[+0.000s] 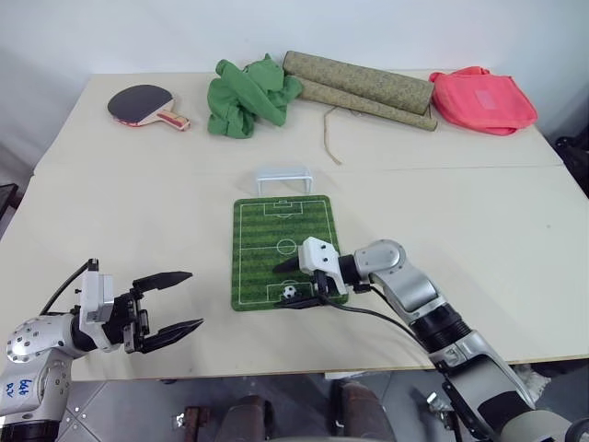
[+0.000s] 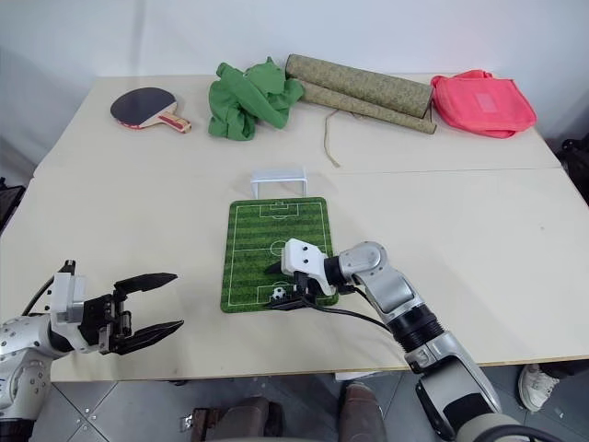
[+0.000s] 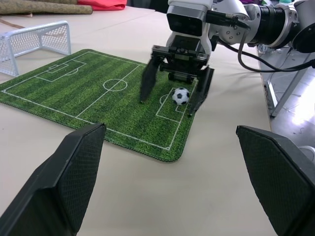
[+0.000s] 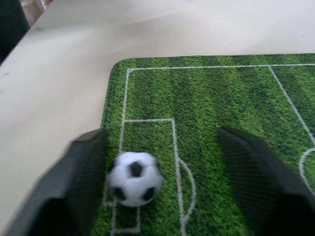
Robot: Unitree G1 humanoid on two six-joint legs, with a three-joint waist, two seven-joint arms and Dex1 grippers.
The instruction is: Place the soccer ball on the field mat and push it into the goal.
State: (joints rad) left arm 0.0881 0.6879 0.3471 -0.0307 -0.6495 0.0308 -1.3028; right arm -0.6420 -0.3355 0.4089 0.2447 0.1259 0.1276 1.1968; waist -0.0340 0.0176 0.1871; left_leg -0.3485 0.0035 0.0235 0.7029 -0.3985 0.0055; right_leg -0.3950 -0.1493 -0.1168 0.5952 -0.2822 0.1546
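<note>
A: And the ball?
B: White with black patches, resting on the mat's near end, between the right gripper's spread fingers.
A: Left gripper?
B: Spread, empty, over the beige table. Goal stands past the mat.

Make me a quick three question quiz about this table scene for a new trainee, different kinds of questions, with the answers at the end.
1. True or false: the soccer ball lies on the field mat.
2. Which gripper has the ball between its open fingers: A) left gripper, B) right gripper?
3. What stands just past the mat's far end?

Key
1. True; it sits in the penalty box at the near end.
2. B; the fingers stand apart on either side of the ball, not clamped on it.
3. The goal, a small white frame.
</note>
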